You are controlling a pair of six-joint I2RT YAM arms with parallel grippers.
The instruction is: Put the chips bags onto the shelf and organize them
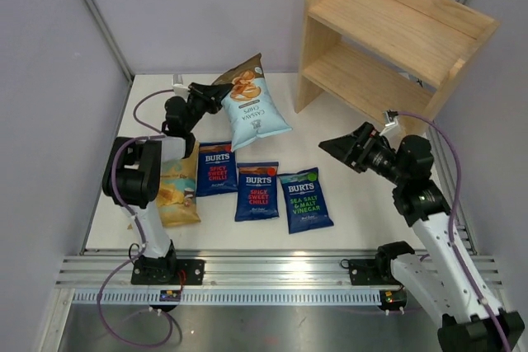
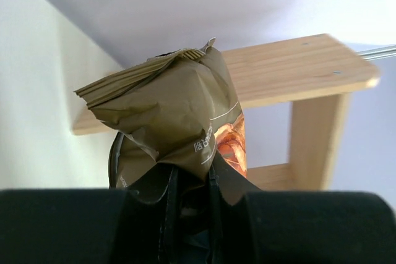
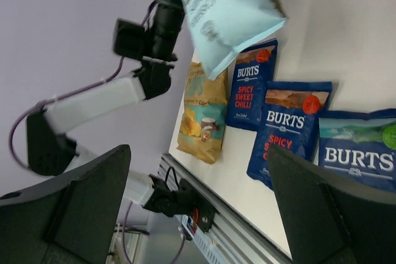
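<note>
My left gripper [image 1: 216, 96] is shut on the top edge of the pale-blue bag [image 1: 253, 109], which hangs lifted above the table; its brown top [image 2: 170, 109] fills the left wrist view. Two red-lettered Burts bags [image 1: 216, 168] [image 1: 257, 190] and a green-lettered one [image 1: 305, 199] lie flat in a row at the front. The yellow-and-teal bag [image 1: 176, 190] lies at the left, partly under the left arm. The wooden shelf [image 1: 388, 35] stands at the back right with no bags showing on its boards. My right gripper [image 1: 337, 150] is open and empty, raised right of the bags.
Grey walls close the table at the back and sides. A metal rail [image 1: 272, 274] runs along the near edge. The shelf's side panel [image 2: 318, 137] stands just beyond the held bag in the left wrist view.
</note>
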